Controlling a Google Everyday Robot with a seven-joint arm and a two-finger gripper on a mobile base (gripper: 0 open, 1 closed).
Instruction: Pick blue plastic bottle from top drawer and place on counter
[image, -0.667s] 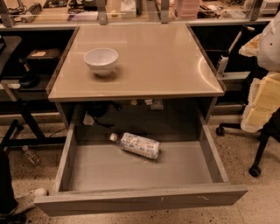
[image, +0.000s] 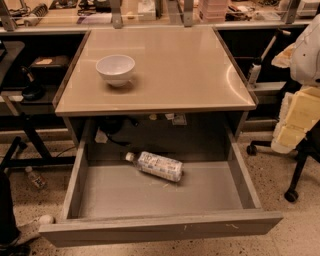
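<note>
I am looking at the blue plastic bottle lying on its side on the floor of the top drawer, toward the back and a little left of centre, with its white cap pointing left. The drawer is standing pulled out beneath the counter. A white bowl is sitting upright on the counter's left part. The gripper is hanging at the right edge of the view, beside the counter, well apart from the bottle; it is open. A tiny clear bottle is lying on the speckled floor left of the drawer.
</note>
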